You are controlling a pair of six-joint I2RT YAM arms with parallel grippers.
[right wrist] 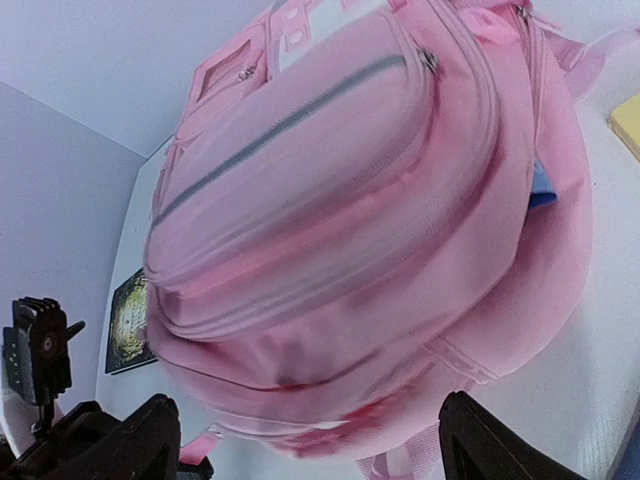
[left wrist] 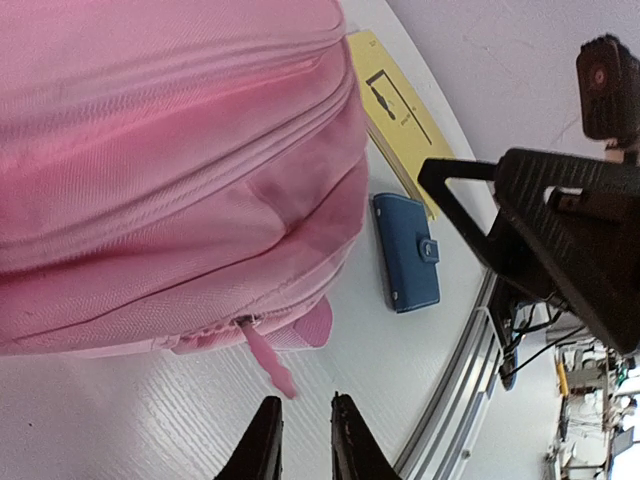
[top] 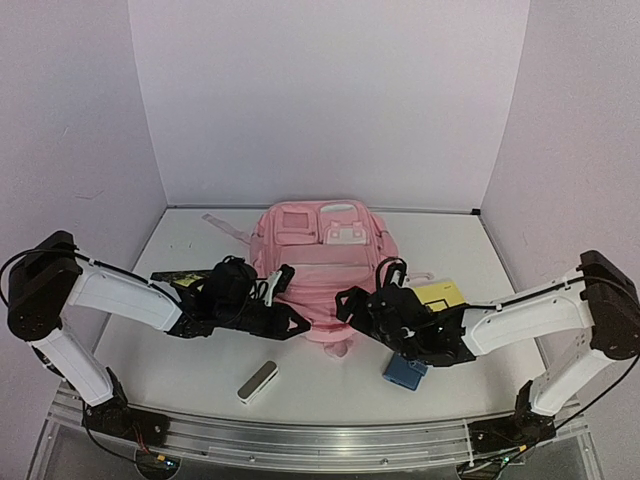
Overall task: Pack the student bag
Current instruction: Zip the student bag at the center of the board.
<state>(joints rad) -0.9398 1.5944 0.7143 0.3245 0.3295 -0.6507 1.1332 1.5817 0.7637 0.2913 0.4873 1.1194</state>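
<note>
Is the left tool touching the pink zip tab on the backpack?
Apart. The left wrist view shows white table between the left tool and the zip tab hanging from the backpack.

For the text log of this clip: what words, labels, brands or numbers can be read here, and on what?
None can be read.
Yellow booklet: dark printed marks, too small to read.
Dark book: a cover design, blurred.
Student bag, blue wallet, white case: no lettering shows.

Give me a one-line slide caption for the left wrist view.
Left pincer nearly shut beside the pink student bag; blue wallet and yellow booklet lie beyond.
</note>
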